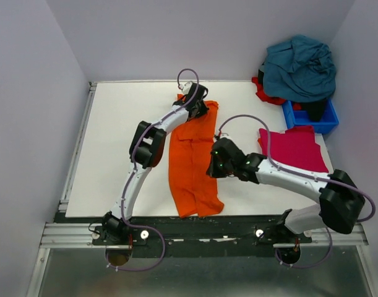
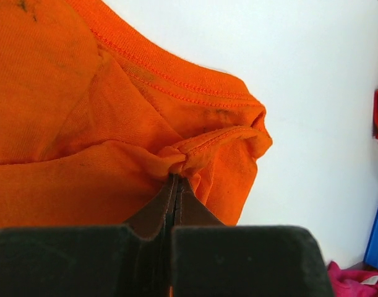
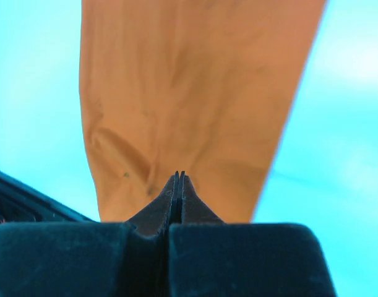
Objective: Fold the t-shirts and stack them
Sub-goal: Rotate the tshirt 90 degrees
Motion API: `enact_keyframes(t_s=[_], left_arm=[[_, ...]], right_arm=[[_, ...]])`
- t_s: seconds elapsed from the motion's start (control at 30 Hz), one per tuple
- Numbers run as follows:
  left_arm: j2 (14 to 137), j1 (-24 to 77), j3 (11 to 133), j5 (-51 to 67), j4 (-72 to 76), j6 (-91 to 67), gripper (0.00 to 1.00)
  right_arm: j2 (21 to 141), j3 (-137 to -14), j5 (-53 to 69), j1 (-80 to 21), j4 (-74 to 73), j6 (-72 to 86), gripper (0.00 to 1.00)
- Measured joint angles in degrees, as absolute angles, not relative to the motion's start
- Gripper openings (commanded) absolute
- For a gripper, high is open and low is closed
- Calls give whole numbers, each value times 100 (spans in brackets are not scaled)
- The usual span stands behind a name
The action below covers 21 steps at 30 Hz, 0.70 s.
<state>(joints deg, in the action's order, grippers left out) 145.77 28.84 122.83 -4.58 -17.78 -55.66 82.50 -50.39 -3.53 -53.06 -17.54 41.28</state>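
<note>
A bright orange t-shirt [image 1: 192,161] lies folded lengthwise as a long strip down the middle of the table. My left gripper [image 1: 200,106] is at its far end, shut on a bunched fold of orange cloth [image 2: 176,162] near the hemmed edge. At the strip's right edge, about halfway along, is my right gripper [image 1: 211,167]. Its jaws [image 3: 179,177] are shut just over the orange cloth [image 3: 195,93], with nothing visible between them. A folded magenta-red t-shirt [image 1: 292,148] lies flat on the right. A teal-blue t-shirt [image 1: 300,67] is heaped at the back right over a red one [image 1: 266,93].
A small blue plastic bin [image 1: 312,117] stands at the back right, partly under the teal heap. The white table [image 1: 120,136] has walls on the left, back and right. The arms' mounting rail [image 1: 195,232] runs along the near edge.
</note>
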Motion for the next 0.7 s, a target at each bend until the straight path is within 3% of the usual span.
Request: enact_keyframes(t_s=[0.3, 0.7], left_arm=[[15321, 3017, 13373, -469, -1629, -5979, 0], [15439, 2928, 13526, -635, -1422, -5830, 3]], right_arm=[[7502, -4805, -829, -4622, -2241, 4060, 1], [7972, -4814, -823, -4342, -2596, 4099, 16]])
